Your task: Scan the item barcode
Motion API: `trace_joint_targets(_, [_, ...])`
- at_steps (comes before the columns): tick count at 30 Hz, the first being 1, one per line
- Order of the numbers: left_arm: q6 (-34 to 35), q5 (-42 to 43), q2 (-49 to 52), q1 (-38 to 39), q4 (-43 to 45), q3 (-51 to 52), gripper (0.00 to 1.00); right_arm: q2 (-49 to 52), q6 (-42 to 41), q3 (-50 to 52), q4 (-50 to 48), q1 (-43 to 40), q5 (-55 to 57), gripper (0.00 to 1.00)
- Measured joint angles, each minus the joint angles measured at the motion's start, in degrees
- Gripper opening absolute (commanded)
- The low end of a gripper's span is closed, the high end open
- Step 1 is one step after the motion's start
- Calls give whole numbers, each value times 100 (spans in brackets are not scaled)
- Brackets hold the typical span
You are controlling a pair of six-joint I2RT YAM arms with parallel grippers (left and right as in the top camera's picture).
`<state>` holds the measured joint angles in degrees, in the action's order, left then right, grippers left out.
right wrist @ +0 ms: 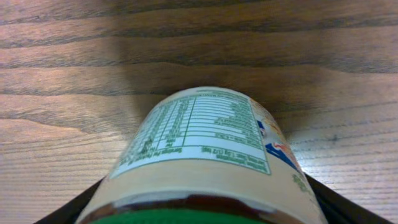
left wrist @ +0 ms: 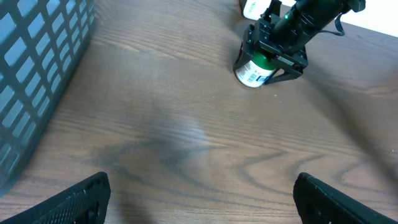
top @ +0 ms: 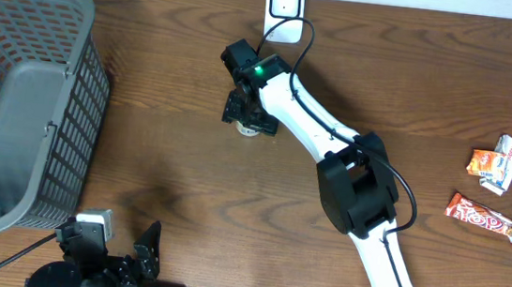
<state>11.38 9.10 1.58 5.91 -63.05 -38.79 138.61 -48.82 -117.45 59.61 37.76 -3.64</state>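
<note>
The item is a jar (right wrist: 199, 143) with a tan label, a nutrition panel and a green lid. It sits between the fingers of my right gripper (right wrist: 199, 208), whose dark fingers (right wrist: 68, 208) are not yet closed on it. Overhead, that gripper (top: 247, 114) stands over the jar (top: 250, 130) on the table just below the white barcode scanner (top: 285, 10). The left wrist view shows the jar (left wrist: 252, 73) tilted in the right gripper (left wrist: 273, 62). My left gripper (left wrist: 202, 193) is open and empty, well above bare wood by the front edge (top: 127, 261).
A grey mesh basket (top: 16, 92) fills the left side and shows as a wall (left wrist: 37, 62) in the left wrist view. At the far right lie an orange-and-white snack pack (top: 499, 162) and a red candy bar (top: 489, 220).
</note>
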Motion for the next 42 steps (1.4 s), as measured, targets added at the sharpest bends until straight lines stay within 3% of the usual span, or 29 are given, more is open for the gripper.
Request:
trace_joint_targets(11, [0, 0, 0, 0, 0, 0, 94, 0, 1456, -15, -129, 11, -22, 83])
trace_joint_targets(24, [0, 0, 0, 0, 2, 0, 94, 142, 1355, -776, 573, 20, -160, 86])
trace_joint_targets(42, [0, 2, 0, 0, 0, 0, 94, 413, 1158, -894, 566, 20, -201, 78])
